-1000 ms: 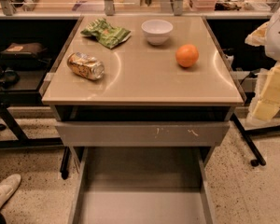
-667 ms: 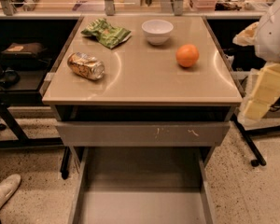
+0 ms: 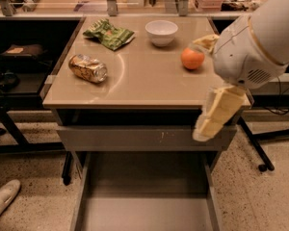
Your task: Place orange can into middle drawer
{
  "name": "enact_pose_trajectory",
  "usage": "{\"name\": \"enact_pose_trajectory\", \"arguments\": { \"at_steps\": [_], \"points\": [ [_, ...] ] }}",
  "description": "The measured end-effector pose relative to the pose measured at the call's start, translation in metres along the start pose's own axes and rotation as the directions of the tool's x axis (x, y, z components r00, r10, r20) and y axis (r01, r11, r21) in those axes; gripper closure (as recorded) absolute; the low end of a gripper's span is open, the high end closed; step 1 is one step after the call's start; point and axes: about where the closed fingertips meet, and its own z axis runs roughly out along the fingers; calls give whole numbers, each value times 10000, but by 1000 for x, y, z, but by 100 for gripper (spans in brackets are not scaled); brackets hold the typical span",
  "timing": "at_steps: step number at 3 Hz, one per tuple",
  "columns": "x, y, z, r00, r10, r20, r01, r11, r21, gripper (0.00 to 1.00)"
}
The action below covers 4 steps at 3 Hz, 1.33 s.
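Reaching in from the right, the gripper [image 3: 203,87] has swung further over the table [image 3: 149,88], at its near right corner, fingers spread wide. The orange can [image 3: 88,68] lies unmoved on the tabletop's left; the middle drawer [image 3: 144,201] stands open below.

The dented golden-orange can [image 3: 88,68] lies on its side at the counter's [image 3: 149,83] 9 o'clock, silver end toward 4 o'clock. The grey drawer [image 3: 144,211] stands pulled out at 6 o'clock. The hand [image 3: 216,114] hangs at 4 o'clock.
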Motion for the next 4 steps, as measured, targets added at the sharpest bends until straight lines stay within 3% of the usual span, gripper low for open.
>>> {"name": "enact_pose_trajectory", "arguments": {
  "at_steps": [1,2,3,4],
  "points": [
    [-23,10,23,9867,-437,1568,377,9985,409,0],
    [-51,8,33,9471,-899,3081,645,9937,916,0],
    [-78,0,36,9116,-1293,3902,856,9881,1274,0],
    [-78,0,36,9116,-1293,3901,857,9881,1274,0]
  ]
}}
